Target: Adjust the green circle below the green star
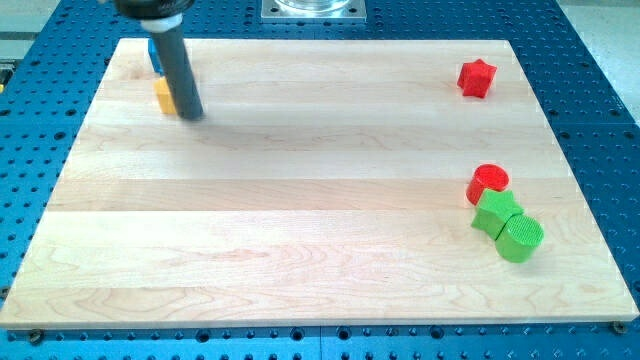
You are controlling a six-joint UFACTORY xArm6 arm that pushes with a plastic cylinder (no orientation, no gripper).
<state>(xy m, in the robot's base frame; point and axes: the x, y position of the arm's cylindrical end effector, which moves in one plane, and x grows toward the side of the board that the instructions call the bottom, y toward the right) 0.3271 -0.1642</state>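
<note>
The green circle lies nearest the view's bottom, touching the green star at that star's lower right, near the right edge of the surface. A red circle touches the star from above; a red star sits well apart near the top edge. My tip rests far off at the top left, beside a yellow block, with a blue block partly hidden behind the rod. There is no hand, only the rod. Wide bare wood lies between.

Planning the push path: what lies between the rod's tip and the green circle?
In the camera view, only bare wooden board lies between my tip and the green circle; no block sits on that stretch.
</note>
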